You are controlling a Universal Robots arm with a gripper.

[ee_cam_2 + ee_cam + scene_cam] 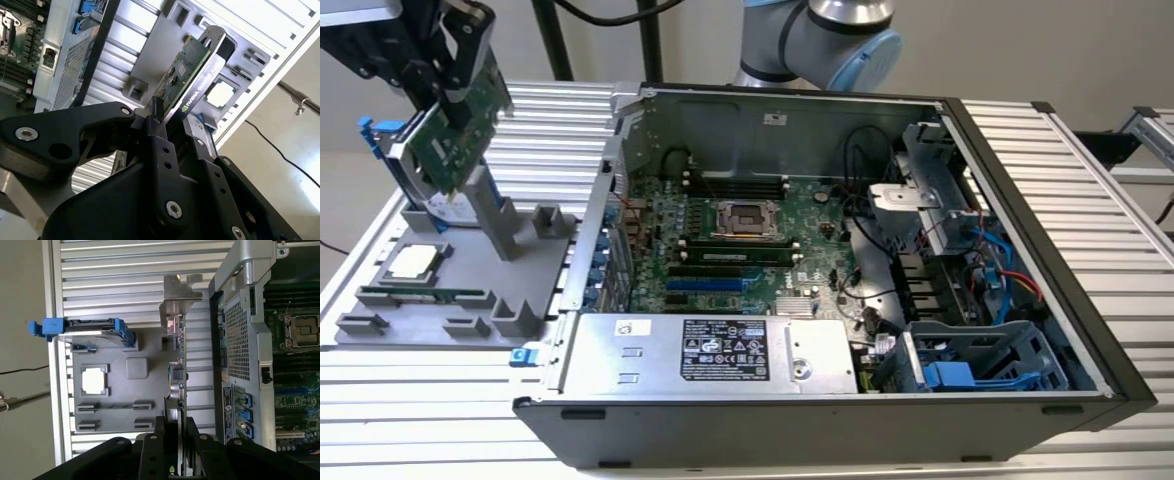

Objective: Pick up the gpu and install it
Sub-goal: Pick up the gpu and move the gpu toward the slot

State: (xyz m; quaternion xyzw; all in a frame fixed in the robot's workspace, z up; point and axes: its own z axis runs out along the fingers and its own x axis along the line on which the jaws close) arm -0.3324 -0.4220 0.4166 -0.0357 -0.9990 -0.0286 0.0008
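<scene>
Pick-up looks done: the gripper (pixel 451 100), jaws clamped on the green gpu (pixel 458 140), holds it tilted in the air above the grey tray (pixel 480 265), and installing calls for squaring its edge to a slot in the computer case (pixel 787 125) beside the tray.
</scene>
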